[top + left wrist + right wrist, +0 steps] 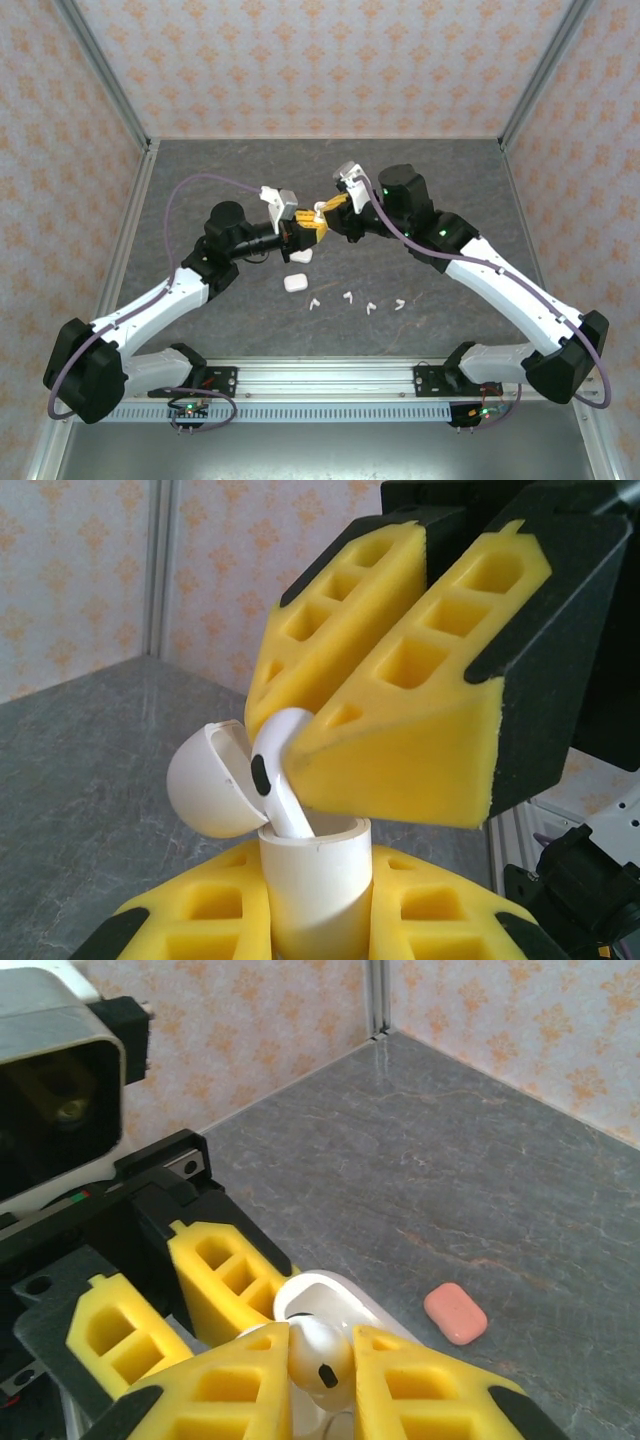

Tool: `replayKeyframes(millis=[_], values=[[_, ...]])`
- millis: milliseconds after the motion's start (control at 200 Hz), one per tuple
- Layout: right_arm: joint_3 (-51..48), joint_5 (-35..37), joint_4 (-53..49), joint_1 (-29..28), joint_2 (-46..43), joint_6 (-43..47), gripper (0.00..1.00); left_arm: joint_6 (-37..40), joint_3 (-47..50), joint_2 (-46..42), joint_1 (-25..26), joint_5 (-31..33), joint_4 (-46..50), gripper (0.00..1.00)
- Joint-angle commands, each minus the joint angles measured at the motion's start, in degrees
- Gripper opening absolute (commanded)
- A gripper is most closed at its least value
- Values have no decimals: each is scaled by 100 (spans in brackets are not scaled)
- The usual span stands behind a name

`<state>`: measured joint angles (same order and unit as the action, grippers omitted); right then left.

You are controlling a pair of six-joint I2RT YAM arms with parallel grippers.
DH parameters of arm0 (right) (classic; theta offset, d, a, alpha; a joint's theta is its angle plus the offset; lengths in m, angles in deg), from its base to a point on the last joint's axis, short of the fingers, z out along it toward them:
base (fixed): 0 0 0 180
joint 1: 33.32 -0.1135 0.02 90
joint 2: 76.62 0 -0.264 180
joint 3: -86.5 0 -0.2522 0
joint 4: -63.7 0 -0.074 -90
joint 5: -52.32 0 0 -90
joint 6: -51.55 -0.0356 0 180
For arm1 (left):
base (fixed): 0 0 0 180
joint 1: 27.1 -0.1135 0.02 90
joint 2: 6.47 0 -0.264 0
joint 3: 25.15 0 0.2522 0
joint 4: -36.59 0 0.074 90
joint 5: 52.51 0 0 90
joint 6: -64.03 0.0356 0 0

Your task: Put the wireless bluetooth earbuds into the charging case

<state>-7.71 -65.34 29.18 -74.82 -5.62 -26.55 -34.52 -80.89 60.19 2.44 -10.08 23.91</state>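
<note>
The left tool (298, 230) pinches an open white rounded plastic charging case (315, 880). The right tool (330, 208) pinches a white stemmed earbud (283, 780), its stem tip in the case's mouth. Four loose white earbuds (347, 297) lie on the grey worktop (450, 190), so most work seems left.

Yellow pads, blk housings on left tool (320, 905) & right tool (322, 1375). The earbud (280, 770) was white w/ blk spot; charging case (315, 880) white. Spare case (455, 1313) white. Bench (450, 1160) dk grey, veined. Walls (320, 60) peach w/ orange floral ptn. Cable (190, 190) purple.
</note>
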Motion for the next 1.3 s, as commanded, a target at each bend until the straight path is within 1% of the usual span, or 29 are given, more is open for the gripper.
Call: replayKeyframes(millis=[0,155,240,385,606,681,736,771,851,956,1026,1131,1171,1191,1291], values=[[222,-196,-92,-26,10,94,18,119,-184,-29,47,-73,-143,0],[353,-439,-472,-25,69,102,19,134,-162,-56,43,-38,-143,0],[420,-462,-620,-25,71,77,22,138,-157,-55,45,-33,-151,0],[484,-413,-595,-25,20,32,28,136,-141,-47,46,-42,-161,0],[781,-156,-625,48,-33,-97,42,156,-96,-89,52,-30,-151,0],[805,-91,-529,208,-115,-350,46,153,-67,-116,47,-16,-161,0],[756,-154,-421,443,-171,-619,51,152,-58,-143,44,-8,-168,0],[693,-257,-349,614,-196,-803,52,154,-44,-159,44,-10,-170,0],[417,-750,-55,1046,-256,-1262,58,153,-22,-187,48,-15,-187,0],[-10,-1587,394,1424,-247,-1775,71,153,-21,-223,51,-41,-178,0],[-259,-2075,700,1451,-238,-1931,83,148,-21,-243,44,-50,-178,0],[-560,-2740,1305,1450,-199,-2302,93,156,-28,-247,49,-61,-186,0],[-650,-2922,1504,1443,-188,-2417,99,146,-22,-239,52,-68,-202,0],[-671,-2969,1559,1439,-183,-2448,100,146,-21,-232,52,-68,-208,0],[-744,-3249,1693,1425,-152,-2534,99,133,-26,-221,56,-77,-242,0]])
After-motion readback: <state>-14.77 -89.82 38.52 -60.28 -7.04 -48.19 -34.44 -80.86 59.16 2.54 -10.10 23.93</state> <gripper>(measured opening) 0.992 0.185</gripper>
